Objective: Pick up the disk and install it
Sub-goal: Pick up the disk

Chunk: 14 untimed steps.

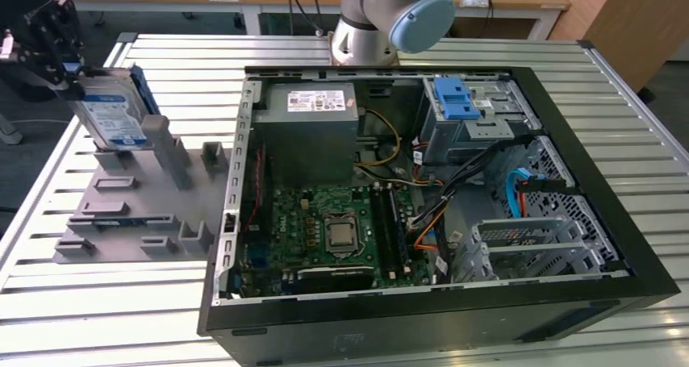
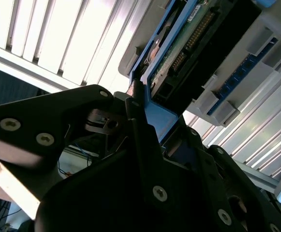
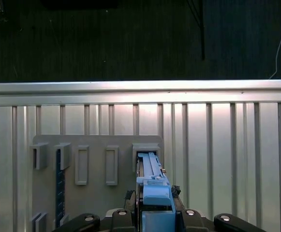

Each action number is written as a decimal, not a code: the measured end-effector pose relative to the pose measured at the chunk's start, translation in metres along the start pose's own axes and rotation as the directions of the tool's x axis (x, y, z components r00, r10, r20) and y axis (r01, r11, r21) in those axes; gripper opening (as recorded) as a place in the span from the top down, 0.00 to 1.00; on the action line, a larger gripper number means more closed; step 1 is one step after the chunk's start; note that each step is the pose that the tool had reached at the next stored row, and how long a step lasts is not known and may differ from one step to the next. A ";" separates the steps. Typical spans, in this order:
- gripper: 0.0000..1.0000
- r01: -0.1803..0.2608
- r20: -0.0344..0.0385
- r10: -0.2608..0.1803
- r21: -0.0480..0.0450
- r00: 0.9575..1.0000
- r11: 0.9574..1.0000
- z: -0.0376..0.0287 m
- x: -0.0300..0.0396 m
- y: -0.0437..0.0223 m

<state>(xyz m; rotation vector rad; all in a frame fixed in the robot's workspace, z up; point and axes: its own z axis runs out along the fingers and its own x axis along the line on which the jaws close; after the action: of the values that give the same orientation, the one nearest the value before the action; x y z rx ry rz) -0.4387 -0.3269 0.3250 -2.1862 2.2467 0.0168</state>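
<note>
I'm seeing the claw pressing together on the top end of the disk. In the second wrist view the dark fingers are pinching the blue plastic rail at that end, with the drive's circuit-board side running away from them.

The disk is hanging straight below the claw, long axis upright, label face turning toward the exterior camera. Its lower end is sitting at the slot of the grey holder on the slatted table. I'm not able to tell whether that end is seated in the slot or just clear of it.

From my one arm, the open computer case is lying well apart, toward the exterior view's right. I'm judging the bay with the blue latch at its far corner to be the place the drive belongs, so the relation that matters is running sideways from the holder across to that corner, with the drive standing on end.
</note>
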 end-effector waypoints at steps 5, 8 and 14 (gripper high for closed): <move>0.64 0.000 0.000 0.000 0.000 1.000 1.000 -0.0023 0.0000 0.0000; 0.64 0.000 0.000 0.000 0.000 1.000 1.000 -0.0038 0.0000 0.0000; 0.64 0.000 0.000 0.000 0.000 1.000 1.000 -0.0067 -0.0001 0.0000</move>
<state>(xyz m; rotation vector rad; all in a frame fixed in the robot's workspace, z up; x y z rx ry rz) -0.4388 -0.3269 0.3318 -2.1860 2.2465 0.0167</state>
